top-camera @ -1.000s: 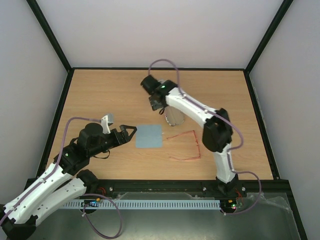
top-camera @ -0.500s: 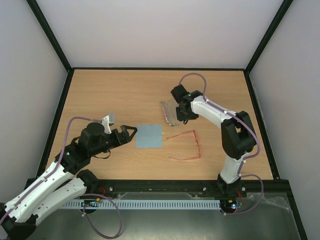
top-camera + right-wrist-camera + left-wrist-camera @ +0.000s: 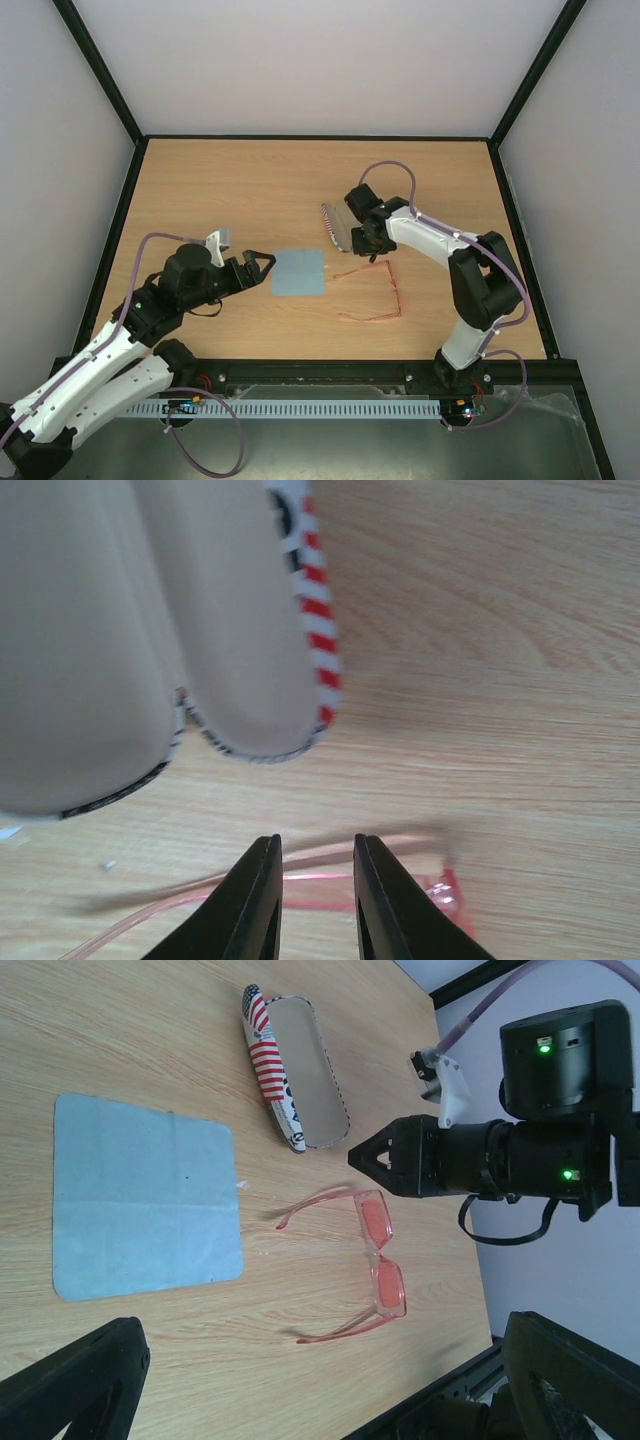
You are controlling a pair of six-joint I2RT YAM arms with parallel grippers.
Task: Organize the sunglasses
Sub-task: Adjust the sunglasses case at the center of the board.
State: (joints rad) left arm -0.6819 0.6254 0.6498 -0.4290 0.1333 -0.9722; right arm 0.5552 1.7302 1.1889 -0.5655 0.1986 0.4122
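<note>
Right wrist view: my right gripper [image 3: 314,852], jaws narrow and empty, hovered over light, fragile sunglasses [image 3: 442,892]; a slim arm seemed the safest hold. Left gripper [image 3: 262,266] gaped wide.

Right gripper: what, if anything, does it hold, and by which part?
Nothing. The right gripper hovers, its narrow gap empty, just above one arm of the sunglasses.
</note>
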